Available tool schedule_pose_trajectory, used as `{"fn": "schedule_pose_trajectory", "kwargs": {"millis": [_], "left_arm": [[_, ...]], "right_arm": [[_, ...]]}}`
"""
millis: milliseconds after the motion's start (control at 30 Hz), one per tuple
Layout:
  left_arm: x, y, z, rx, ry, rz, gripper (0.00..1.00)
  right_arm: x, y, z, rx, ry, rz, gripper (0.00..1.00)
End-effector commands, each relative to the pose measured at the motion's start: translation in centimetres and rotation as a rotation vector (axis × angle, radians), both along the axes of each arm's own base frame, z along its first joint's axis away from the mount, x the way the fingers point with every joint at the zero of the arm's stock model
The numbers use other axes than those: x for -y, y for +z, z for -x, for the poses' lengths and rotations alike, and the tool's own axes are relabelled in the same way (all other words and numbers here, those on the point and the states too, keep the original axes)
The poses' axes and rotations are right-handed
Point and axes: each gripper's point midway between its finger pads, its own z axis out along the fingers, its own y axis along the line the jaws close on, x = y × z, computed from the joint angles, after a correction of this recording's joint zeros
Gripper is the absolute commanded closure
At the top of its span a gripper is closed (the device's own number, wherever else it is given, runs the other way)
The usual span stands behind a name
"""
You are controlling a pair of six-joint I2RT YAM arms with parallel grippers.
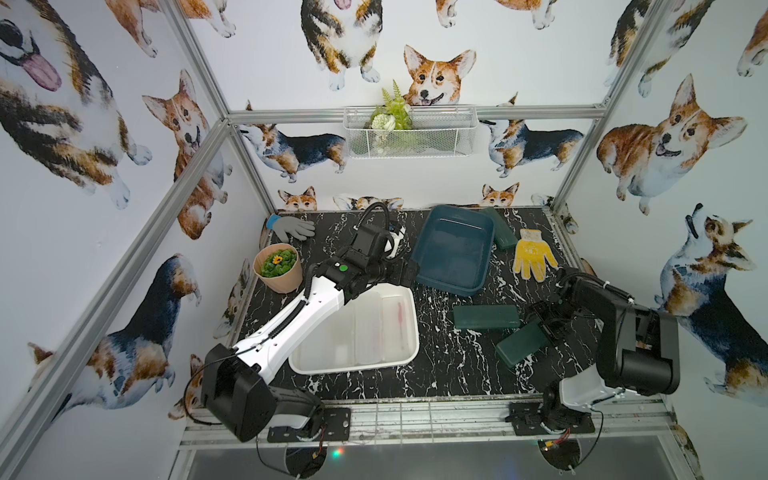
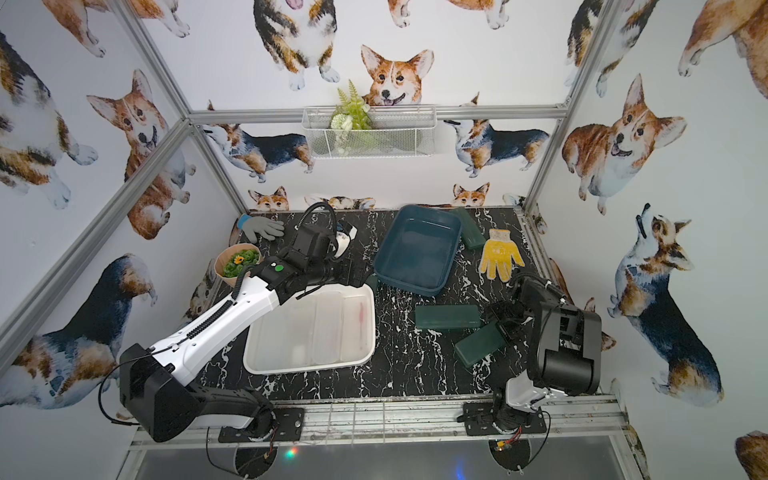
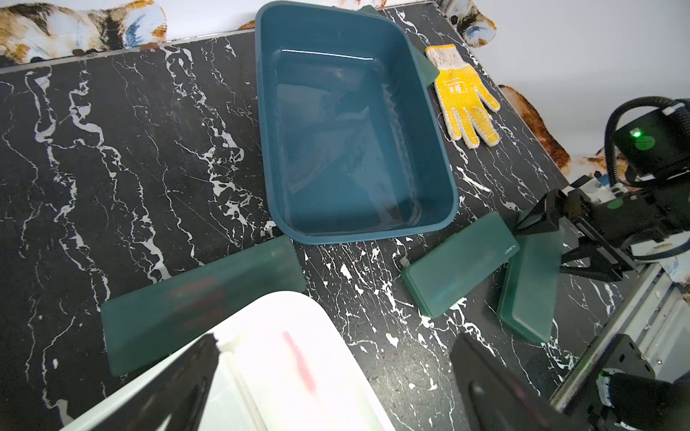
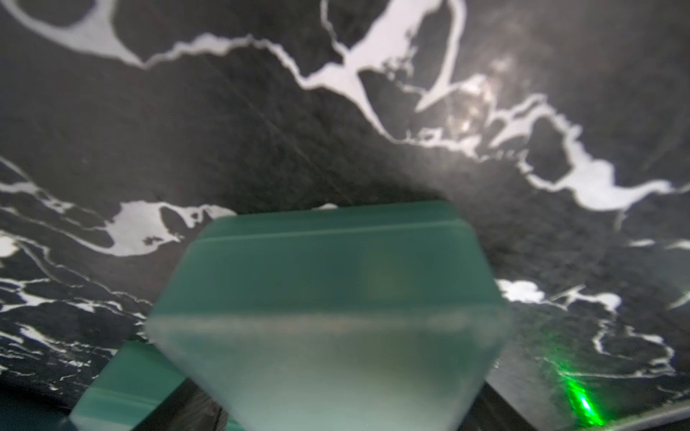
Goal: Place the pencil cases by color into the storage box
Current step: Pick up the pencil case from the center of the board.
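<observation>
The right hand (image 3: 543,247) has a finger on each side of one end of the slanted green case (image 3: 530,298) on the counter (image 3: 112,149). I cannot tell if it is squeezing. The second green case (image 3: 459,261) lies just beside that hand.

The left hand (image 3: 338,339) is spread wide over the white box (image 3: 291,304), which has frosted white cases (image 1: 368,328) inside. The blue box (image 3: 276,149) sits ahead of it. A third green case (image 3: 201,298) lies close below it.
</observation>
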Motion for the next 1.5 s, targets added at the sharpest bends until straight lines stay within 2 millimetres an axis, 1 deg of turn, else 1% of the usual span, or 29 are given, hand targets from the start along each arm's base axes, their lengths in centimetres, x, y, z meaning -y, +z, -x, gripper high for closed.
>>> {"fn": "schedule_pose_trajectory", "kwargs": {"millis": [0, 267, 400, 433, 467, 533, 633, 833, 1067, 1200, 1300, 1400, 1467], "left_arm": [[0.1, 0.5, -0.3, 0.002, 0.002, 0.01, 0.0], [-0.3, 0.5, -0.3, -0.005, 0.02, 0.011, 0.0], [-0.7, 0.8, -0.2, -0.002, 0.034, 0.01, 0.0], [-0.9, 0.8, -0.2, -0.001, 0.038, 0.009, 0.0], [-1.0, 0.8, -0.1, -0.003, 0.041, 0.009, 0.0], [-1.2, 0.8, -0.1, -0.006, 0.049, 0.006, 0.0], [-1.6, 0.8, -0.1, -0.008, 0.067, 0.002, 0.0], [-2.0, 1.0, -0.4, -0.008, 0.093, 0.005, 0.0], [-1.9, 1.3, -0.8, -0.015, 0.094, 0.017, 0.0], [-1.6, 1.6, -1.2, -0.018, 0.092, 0.032, 0.0], [-1.4, 1.8, -1.6, -0.023, 0.093, 0.038, 0.0], [-1.6, 2.1, -2.1, -0.031, 0.11, 0.04, 0.0], [-2.2, 2.3, -2.6, -0.044, 0.139, 0.044, 0.0]], "right_arm": [[0.1, -0.6, -0.2, -0.001, 0.011, -0.001, 0.19], [0.1, -1.2, -0.7, -0.01, 0.036, 0.002, 0.26], [0.0, -1.4, -0.8, -0.013, 0.063, 0.004, 0.36], [0.0, -1.4, -0.8, -0.014, 0.068, 0.005, 0.36], [-0.1, -1.3, -0.9, -0.013, 0.073, 0.003, 0.41], [-0.1, -1.0, -1.0, -0.007, 0.082, 0.007, 0.42], [-0.1, 0.0, -1.6, 0.017, 0.1, 0.023, 0.44], [0.4, 3.2, -3.4, 0.076, 0.154, 0.067, 0.49], [1.5, 8.2, -5.3, 0.174, 0.239, 0.167, 0.5], [1.6, 11.6, -7.0, 0.267, 0.298, 0.229, 0.5], [0.8, 13.7, -8.6, 0.326, 0.342, 0.244, 0.5], [-0.7, 15.9, -10.7, 0.387, 0.408, 0.256, 0.5], [-2.3, 17.4, -12.6, 0.447, 0.473, 0.252, 0.5]]}}
